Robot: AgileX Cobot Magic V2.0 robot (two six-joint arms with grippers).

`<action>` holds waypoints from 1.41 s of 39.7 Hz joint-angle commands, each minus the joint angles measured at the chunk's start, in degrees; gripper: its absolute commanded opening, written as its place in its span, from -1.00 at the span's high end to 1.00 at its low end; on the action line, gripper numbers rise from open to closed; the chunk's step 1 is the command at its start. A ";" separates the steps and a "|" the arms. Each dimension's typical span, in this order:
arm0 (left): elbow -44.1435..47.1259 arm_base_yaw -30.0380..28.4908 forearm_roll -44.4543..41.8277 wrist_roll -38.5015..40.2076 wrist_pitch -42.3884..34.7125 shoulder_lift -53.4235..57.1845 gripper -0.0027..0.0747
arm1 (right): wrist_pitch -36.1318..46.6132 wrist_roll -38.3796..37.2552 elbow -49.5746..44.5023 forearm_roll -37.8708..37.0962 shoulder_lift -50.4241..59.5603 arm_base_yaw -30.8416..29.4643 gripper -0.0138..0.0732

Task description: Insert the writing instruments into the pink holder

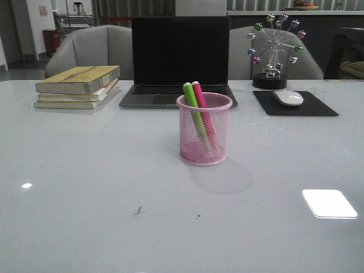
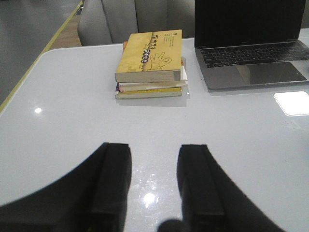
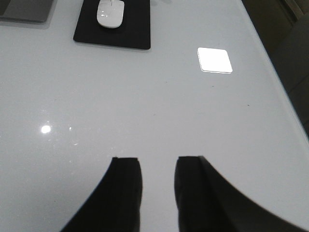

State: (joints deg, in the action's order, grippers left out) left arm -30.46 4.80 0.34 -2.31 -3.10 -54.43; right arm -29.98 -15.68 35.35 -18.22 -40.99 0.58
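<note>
The round pink wire-mesh holder (image 1: 204, 129) stands upright mid-counter, just in front of the dark open laptop (image 1: 180, 61). Both writing instruments, the lime green marker (image 1: 194, 112) and the magenta pink marker (image 1: 203, 111), sit inside it, leaning together against its far rim because they are taller than the cup. The task looks complete. The left end effector (image 2: 154, 186) hangs over bare white counter (image 1: 85, 187) near the stack of yellow books (image 2: 150, 65), jaws parted and empty; the right end effector (image 3: 158, 191) hovers likewise, gapped and holding nothing, near the white mouse (image 3: 110, 13) on its black pad (image 3: 113, 30), both clear of the cup.
</note>
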 commanded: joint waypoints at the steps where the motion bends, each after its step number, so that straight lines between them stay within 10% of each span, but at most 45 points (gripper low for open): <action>1: -1.62 0.32 -0.89 0.09 -4.90 0.82 0.12 | 3.76 0.17 1.47 -1.57 0.29 -0.33 -0.05; 37: -1.62 0.32 -0.34 0.20 -4.82 1.52 0.13 | 3.78 0.17 1.47 -1.57 0.29 -0.33 -0.05; 47: -1.62 0.32 5.11 0.20 -4.82 5.85 0.13 | 5.06 0.17 1.47 -1.46 0.36 -0.22 0.41; 56: -1.62 0.32 5.11 0.20 -4.63 8.62 0.13 | 6.46 0.17 1.47 -1.11 4.17 -0.21 0.43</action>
State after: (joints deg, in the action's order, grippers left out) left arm -30.46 4.80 4.87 -2.31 -3.10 -47.15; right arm -28.65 -15.68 35.35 -18.22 -38.92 0.58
